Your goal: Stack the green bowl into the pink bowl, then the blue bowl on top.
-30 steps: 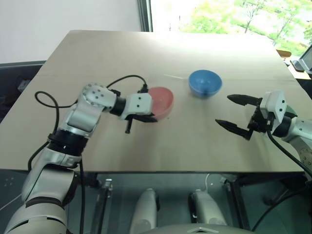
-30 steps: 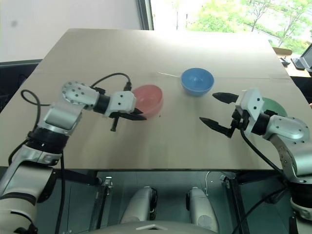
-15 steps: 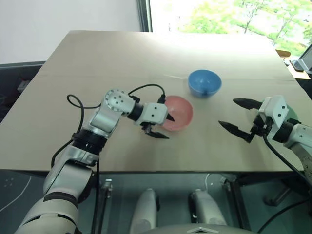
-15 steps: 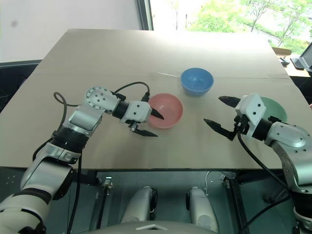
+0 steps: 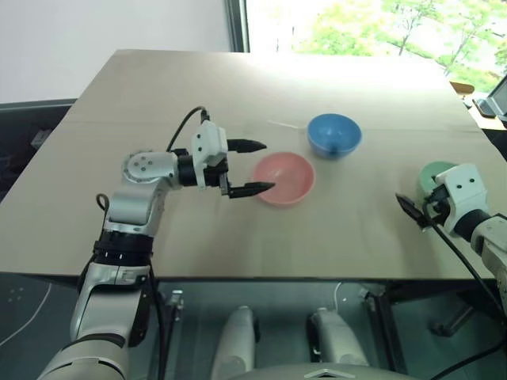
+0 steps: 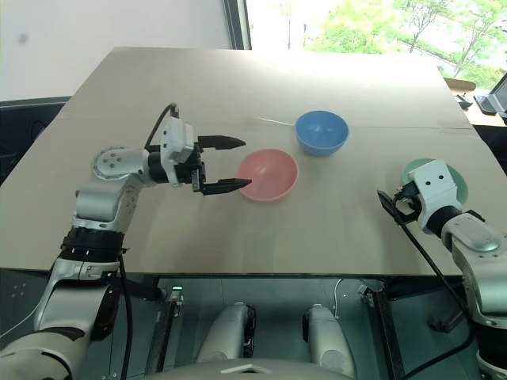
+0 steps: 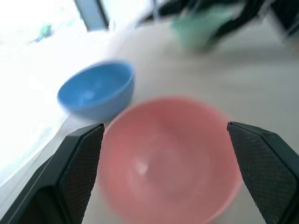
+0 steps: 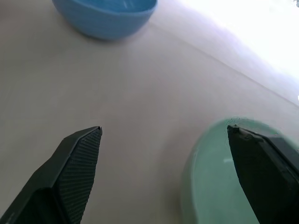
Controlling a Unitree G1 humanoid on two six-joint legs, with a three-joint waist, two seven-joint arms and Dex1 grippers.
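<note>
Pink bowl (image 5: 283, 178) now sits freed nearer centre, left gripper (image 5: 255, 167) spread wide beside it, while right gripper (image 6: 394, 203), fingers wide, drops toward green bowl (image 6: 413, 169).

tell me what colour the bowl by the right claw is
Pale mint green: the green bowl beside the right claw, clearest in the right wrist view.

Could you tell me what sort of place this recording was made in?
Probably an indoor lab or office test area. A plain tan table stands by a window with green trees outside, and it holds just the pink bowl, the blue bowl and the green bowl.
</note>
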